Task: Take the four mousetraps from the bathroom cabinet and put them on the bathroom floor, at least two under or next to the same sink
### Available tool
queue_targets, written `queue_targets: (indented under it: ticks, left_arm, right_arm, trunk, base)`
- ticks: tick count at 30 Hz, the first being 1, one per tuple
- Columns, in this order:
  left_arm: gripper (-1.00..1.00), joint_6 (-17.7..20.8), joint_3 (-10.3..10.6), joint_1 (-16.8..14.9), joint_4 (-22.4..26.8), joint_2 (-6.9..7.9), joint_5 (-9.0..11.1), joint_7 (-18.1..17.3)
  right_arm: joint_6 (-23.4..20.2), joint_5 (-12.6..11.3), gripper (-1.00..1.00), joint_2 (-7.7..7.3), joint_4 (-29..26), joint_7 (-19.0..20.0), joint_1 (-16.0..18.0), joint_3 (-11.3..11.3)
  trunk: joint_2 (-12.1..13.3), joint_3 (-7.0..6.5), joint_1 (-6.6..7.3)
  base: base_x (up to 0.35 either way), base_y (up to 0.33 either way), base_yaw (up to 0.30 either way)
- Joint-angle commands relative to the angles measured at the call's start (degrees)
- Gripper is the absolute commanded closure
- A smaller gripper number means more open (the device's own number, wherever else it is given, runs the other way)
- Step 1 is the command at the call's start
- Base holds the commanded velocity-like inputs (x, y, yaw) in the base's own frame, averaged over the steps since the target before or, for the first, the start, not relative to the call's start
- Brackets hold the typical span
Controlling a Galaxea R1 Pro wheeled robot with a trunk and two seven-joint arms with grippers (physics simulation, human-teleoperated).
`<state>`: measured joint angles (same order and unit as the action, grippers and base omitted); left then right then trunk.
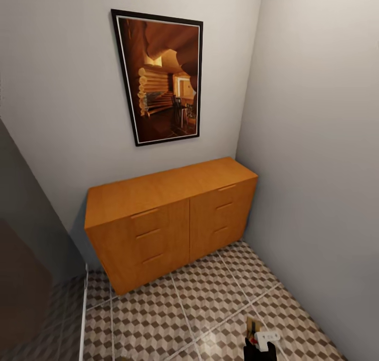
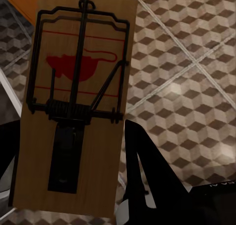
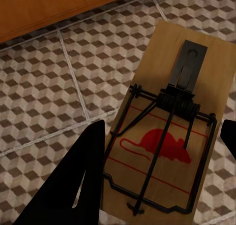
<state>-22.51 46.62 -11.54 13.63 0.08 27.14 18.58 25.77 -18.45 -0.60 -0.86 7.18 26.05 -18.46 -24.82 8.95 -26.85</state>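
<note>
Mousetrap (image 2: 73,107) sits clamped in your left tool (image 2: 69,161); a second mousetrap (image 3: 167,131) sits between your right tool's (image 3: 162,176) fingers. Cabinet (image 1: 168,219) drawers closed.

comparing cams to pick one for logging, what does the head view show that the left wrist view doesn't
Head view alone: the whole cabinet with all drawers shut, the framed picture above it, and the corner walls. Left wrist view alone: a mousetrap up close between the left gripper's dark fingers, its wire spring and red mouse print legible. Both share the cube-patterned bathroom floor.
</note>
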Motion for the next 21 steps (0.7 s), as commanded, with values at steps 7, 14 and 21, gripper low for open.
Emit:
queue_targets:
  ticks: [7, 14, 21]
  left_arm:
    - [1.00, -0.1, 0.5, -0.1, 0.0, 0.01, 0.1, 0.5]
    - [1.00, -0.1, 0.5, -0.1, 0.0, 0.01, 0.1, 0.5]
    - [1.00, -0.1, 0.5, -0.1, 0.0, 0.01, 0.1, 0.5]
  right_arm:
    - [0.2, -0.6, 1.00, -0.01, 0.1, 0.5, 0.1, -0.2]
    - [0.2, -0.6, 1.00, -0.01, 0.1, 0.5, 0.1, -0.2]
    - [0.2, -0.6, 1.00, -0.01, 0.1, 0.5, 0.1, -0.2]
  trunk:
    - [-0.1, -0.52, -0.03]
    - [-0.1, -1.15, -0.03]
    - [-0.1, -1.78, -0.03]
  base:
    - [0.000, 0.000, 0.000]
    - [0.000, 0.000, 0.000]
    - [0.000, 0.000, 0.000]
